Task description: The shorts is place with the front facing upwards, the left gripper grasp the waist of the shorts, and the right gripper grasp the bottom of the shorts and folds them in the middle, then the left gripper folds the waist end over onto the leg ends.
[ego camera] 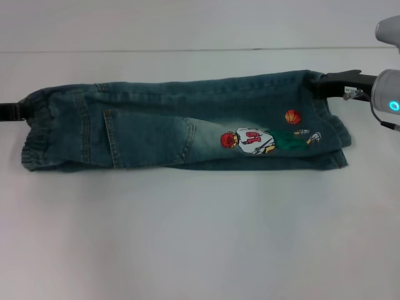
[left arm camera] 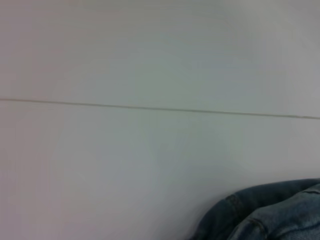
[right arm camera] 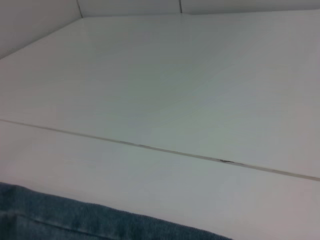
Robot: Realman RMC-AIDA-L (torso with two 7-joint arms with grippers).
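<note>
The shorts (ego camera: pixel 156 119) lie folded in half lengthwise across the table, with the cartoon print (ego camera: pixel 262 140) facing up. The puckered waist (ego camera: pixel 40 128) is at the left and the bottom of the shorts (ego camera: pixel 331 134) at the right. My left gripper (ego camera: pixel 19 111) reaches in from the left edge and is shut on the far corner of the waist. At the right, my right gripper (ego camera: pixel 320 83) is shut on the far corner of the leg hems. A denim edge shows in the left wrist view as shorts (left arm camera: pixel 270 210) and in the right wrist view as shorts (right arm camera: pixel 75 222).
The white table (ego camera: pixel 187 237) stretches wide in front of the shorts. A thin seam (ego camera: pixel 187 50) runs across it behind them. The right arm's grey link with a cyan light (ego camera: pixel 392 105) hangs at the right edge.
</note>
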